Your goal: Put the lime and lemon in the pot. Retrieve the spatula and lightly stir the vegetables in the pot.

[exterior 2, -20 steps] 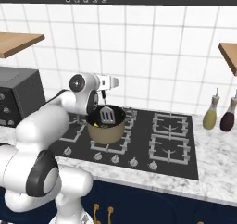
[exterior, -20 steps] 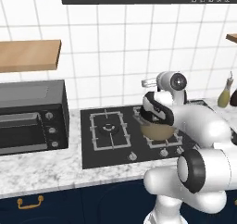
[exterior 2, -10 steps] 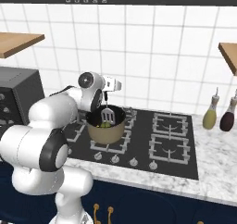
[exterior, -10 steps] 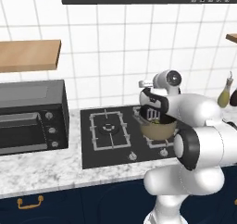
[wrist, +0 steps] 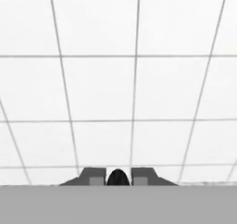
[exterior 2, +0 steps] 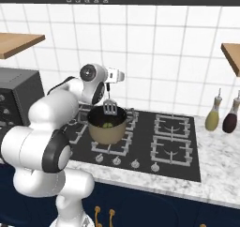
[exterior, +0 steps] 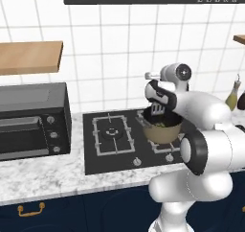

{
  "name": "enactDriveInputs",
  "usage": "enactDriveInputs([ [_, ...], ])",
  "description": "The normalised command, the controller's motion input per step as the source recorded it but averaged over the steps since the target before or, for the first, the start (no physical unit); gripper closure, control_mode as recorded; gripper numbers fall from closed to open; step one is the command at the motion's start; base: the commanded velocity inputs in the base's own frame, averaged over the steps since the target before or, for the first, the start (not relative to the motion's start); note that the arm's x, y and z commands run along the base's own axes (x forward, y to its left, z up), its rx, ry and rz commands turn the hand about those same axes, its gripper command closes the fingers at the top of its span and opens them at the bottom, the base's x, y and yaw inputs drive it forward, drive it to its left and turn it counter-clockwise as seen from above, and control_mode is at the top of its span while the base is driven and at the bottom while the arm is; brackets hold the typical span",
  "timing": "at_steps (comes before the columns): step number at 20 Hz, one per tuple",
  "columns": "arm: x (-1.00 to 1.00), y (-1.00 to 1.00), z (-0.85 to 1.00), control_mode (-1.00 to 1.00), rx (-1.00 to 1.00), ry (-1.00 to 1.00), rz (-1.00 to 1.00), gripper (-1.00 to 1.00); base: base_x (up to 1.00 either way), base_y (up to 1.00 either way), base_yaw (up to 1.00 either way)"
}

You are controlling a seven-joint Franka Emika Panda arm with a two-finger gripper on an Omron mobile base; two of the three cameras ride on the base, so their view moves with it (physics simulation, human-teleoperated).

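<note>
Right base view: the tool [exterior 2: 109, 83] is pinching the spatula [exterior 2: 109, 108] by its thin handle, jaws pressed nearly together. The handle is running almost vertically, the slotted head hanging directly below the tool, just inside the pot [exterior 2: 107, 126] at its far rim. Green and yellow fruit [exterior 2: 107, 124] are lying lower, toward the pot's middle.

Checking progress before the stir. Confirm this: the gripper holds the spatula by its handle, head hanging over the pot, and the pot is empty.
Not quite. The pot is not empty: the right base view shows small green and yellow pieces inside. The rest stands: the gripper holds the spatula by its handle, head over the pot.
</note>
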Motion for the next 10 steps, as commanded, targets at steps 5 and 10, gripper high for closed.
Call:
enactDriveInputs([
  [5, -0.29, 0.00, 0.17, -1.00, 0.00, 0.23, -0.04, 1.00, 0.00, 0.00, 0.00],
  [10, -0.27, 0.00, 0.00, -1.00, 0.00, 0.28, -0.04, 1.00, 0.00, 0.00, 0.00],
])
